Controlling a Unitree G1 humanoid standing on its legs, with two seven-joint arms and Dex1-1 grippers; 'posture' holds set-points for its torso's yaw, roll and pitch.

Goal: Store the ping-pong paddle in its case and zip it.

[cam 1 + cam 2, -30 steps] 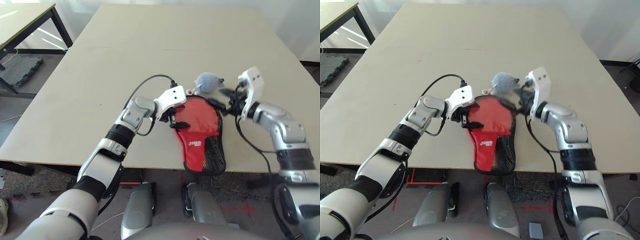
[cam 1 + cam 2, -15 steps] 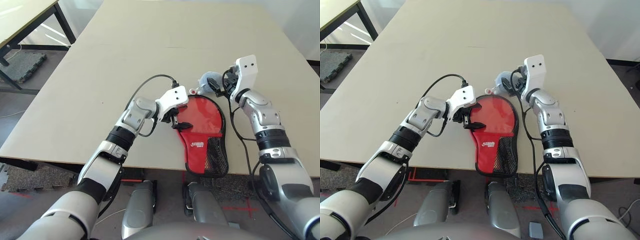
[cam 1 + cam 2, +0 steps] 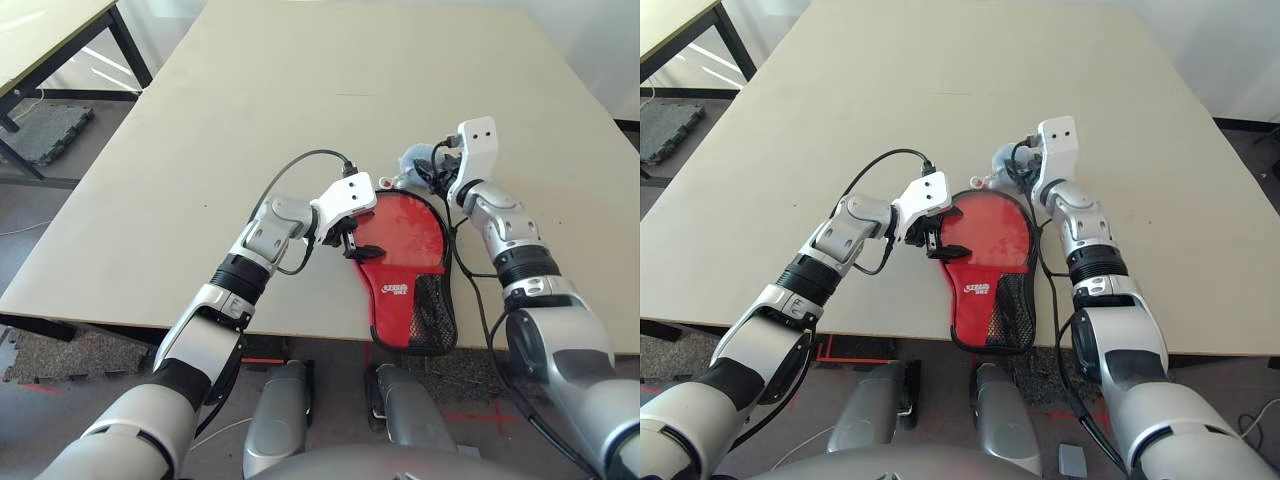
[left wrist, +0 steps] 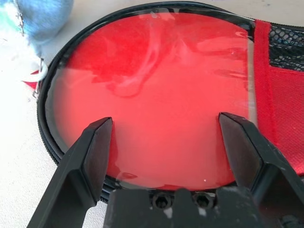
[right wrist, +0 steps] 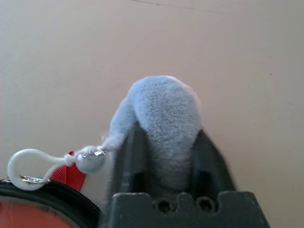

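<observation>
Since the earlier frames, the robot's right gripper (image 5: 167,131) has moved in over the grey-blue plush charm (image 5: 166,99), and its 2 black fingers have drawn together. They now pinch the soft body from its 2 sides, the plush bulging up between them and beyond their tips. Charm and gripper are just beyond the far, rounded end of the red case (image 3: 397,307), well in from the bench's (image 3: 150,220) near edge.

A white cord loop (image 5: 14,166) runs from the charm, by way of a small metal clasp (image 5: 99,152), to the rim of the case, beside a short red tab (image 5: 71,178).

The case lies flat, logo side up, its broad round end pointing away from the robot. Its narrower end, with the white logo (image 3: 395,289) and black mesh pocket (image 3: 431,310), sticks out past the near edge of the bench. Behind its clear window (image 4: 171,95) is a smooth, round red surface, which looks like the face of the paddle, though glare makes that uncertain.

At the case's left side is the left gripper (image 4: 166,115), its 2 fingers spread wide above the window, gripping nothing between them. Whether their tips touch the case, I cannot tell.
</observation>
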